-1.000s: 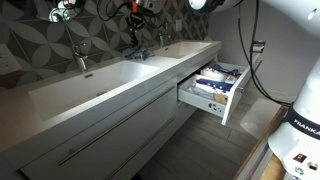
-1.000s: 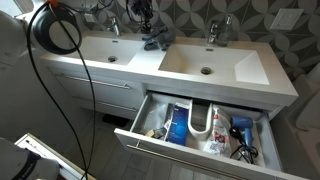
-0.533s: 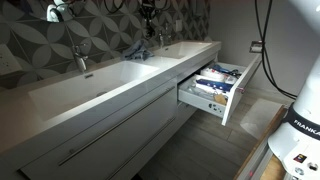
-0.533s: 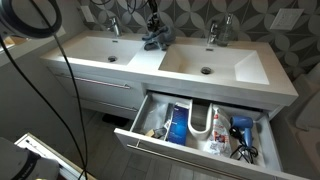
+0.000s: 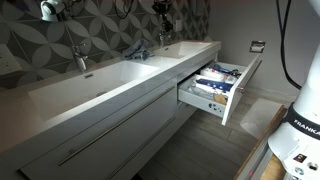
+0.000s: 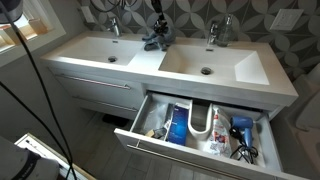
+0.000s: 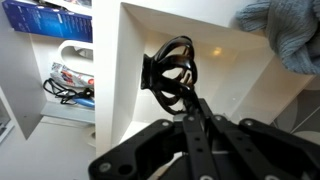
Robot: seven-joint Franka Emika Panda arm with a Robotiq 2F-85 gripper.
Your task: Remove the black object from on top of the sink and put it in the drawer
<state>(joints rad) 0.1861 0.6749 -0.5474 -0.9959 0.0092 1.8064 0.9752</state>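
The black object (image 7: 170, 75) is a claw hair clip. My gripper (image 7: 186, 102) is shut on it and holds it above a white basin of the sink (image 7: 235, 85). In both exterior views the gripper (image 5: 161, 9) (image 6: 156, 10) is high over the middle of the long white sink (image 5: 105, 78) (image 6: 95, 47), near the patterned wall. The black object (image 6: 157, 22) hangs below it. The drawer (image 5: 243, 90) (image 6: 185, 152) stands pulled open below the counter, full of items. It also shows at the left of the wrist view (image 7: 40, 100).
A grey-blue cloth (image 6: 153, 41) (image 5: 137, 50) (image 7: 285, 30) lies on the counter between the basins. Chrome faucets (image 6: 113, 27) (image 6: 213, 33) stand at the wall. The drawer holds boxes and cables. The robot base (image 5: 300, 130) stands beside the drawer.
The gripper has risen with the black object and shifted along the counter toward the basin above the drawer. The cloth and the drawer have not moved.
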